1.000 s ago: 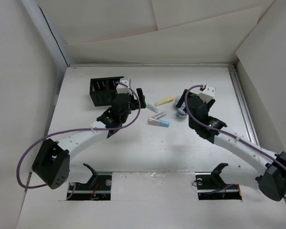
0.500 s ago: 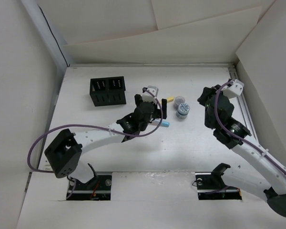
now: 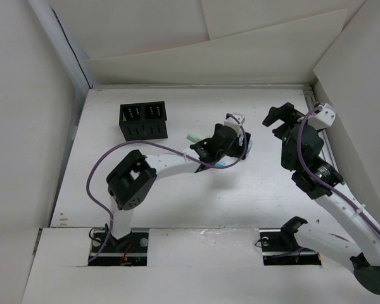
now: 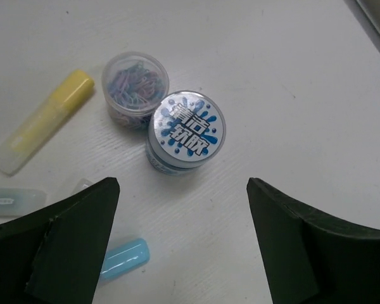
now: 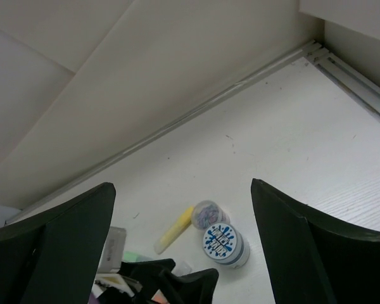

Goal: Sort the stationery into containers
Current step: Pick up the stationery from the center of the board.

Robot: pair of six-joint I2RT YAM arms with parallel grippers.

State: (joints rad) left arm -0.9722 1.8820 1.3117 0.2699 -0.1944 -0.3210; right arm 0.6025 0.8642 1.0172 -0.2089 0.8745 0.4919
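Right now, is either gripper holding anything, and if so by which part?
Nothing is held. The left gripper is open above the blue-labelled jar, not touching it; the right gripper is open with empty jaws.

Blue-ended marker (image 4: 123,258) half behind left fingers (image 4: 60,244)

Lidded tub (image 4: 185,132) just beside clip tub (image 4: 135,81), marker (image 4: 43,121) left of both

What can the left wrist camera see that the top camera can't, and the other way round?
Only left wrist: the yellow marker and the jar of paper clips, under its open fingers. Only top: the black organizer and the right arm. Both: the white table, the blue-lidded jar and a blue marker tip.
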